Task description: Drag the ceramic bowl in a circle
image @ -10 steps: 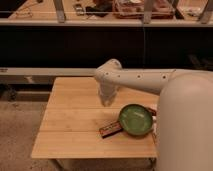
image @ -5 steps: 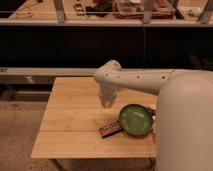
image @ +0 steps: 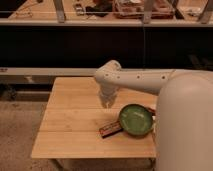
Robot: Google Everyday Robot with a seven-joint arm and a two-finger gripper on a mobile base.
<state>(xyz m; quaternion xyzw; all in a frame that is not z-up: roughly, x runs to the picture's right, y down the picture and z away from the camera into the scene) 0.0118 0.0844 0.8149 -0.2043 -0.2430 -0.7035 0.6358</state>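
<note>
The ceramic bowl (image: 135, 120), green inside with a dark rim, sits on the wooden table (image: 75, 120) near its right front part. My gripper (image: 106, 102) hangs from the white arm above the table's middle, up and to the left of the bowl, apart from it. It holds nothing that I can see. A small dark rectangular box (image: 109, 130) lies against the bowl's left front edge. The white cup is not in view.
My white arm and body (image: 185, 125) fill the right side and cover the table's right edge. A dark counter wall (image: 75, 47) runs behind the table, with a shelf of items on top. The floor lies left and in front.
</note>
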